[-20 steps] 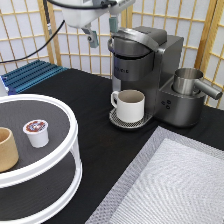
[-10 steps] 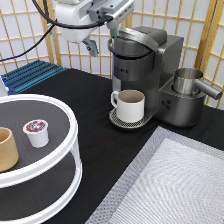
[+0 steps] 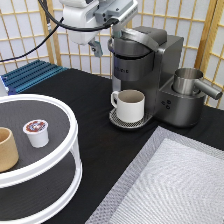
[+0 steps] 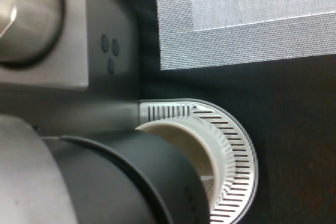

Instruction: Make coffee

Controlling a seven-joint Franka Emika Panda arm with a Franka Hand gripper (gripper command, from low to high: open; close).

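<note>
Exterior view: the gripper [image 3: 106, 42] hangs above the coffee machine [image 3: 150, 70] head, fingers apparently spread, holding nothing. The coffee pod [image 3: 36, 132] sits on the tiered tray [image 3: 70, 150], well apart.

Wrist view: the mug [image 4: 196, 165] on the drip grille [image 4: 232, 150]. Risk: striking the lid.

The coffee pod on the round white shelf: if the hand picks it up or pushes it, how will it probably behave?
The coffee pod looks small and thin-walled, so it is probably light and may dent under a hard squeeze. It stands upright on its narrower base on the shelf, so a sideways push might tip it. Its tapered sides could let it slip. The hand is above the coffee machine.
</note>
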